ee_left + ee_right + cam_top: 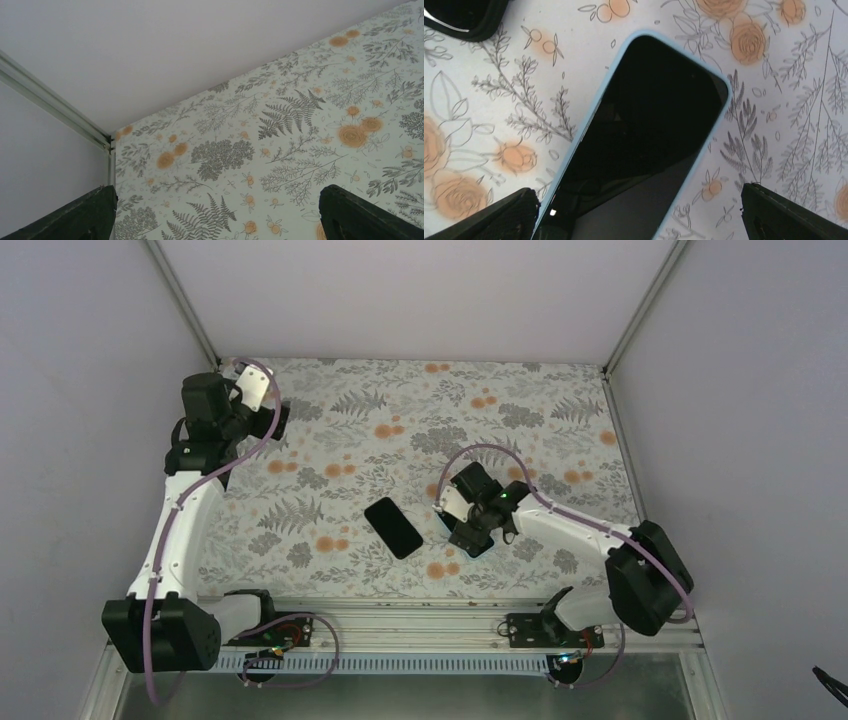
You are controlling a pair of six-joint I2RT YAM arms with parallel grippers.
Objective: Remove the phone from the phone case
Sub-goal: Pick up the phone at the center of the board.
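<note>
Overhead, two robot arms reach over a floral-patterned table (400, 420). At far left, the left gripper (218, 195) is raised near the table's back left corner, well apart from everything. Its wrist camera shows both fingers spread wide, with only tablecloth and wall between them.

Near the middle front lies a black phone-shaped slab (393, 528), set diagonally and touched by nothing.

Just to its right, the right gripper (639, 192) hangs directly over the phone case (640, 34), which rests on the table near the front, right of centre. The right arm is plainly the nearer one.

From overhead the gripper hides nearly all of the case. The right wrist camera fills that gap: a pale-blue rim surrounds the glossy black phone (649, 115), screen up, seated in the case. Its long axis runs away from the fingers, leaning right. The fingers stand spread on either side of its near end, gripping nothing. The case sits closer to the finger on the picture's left.
</note>
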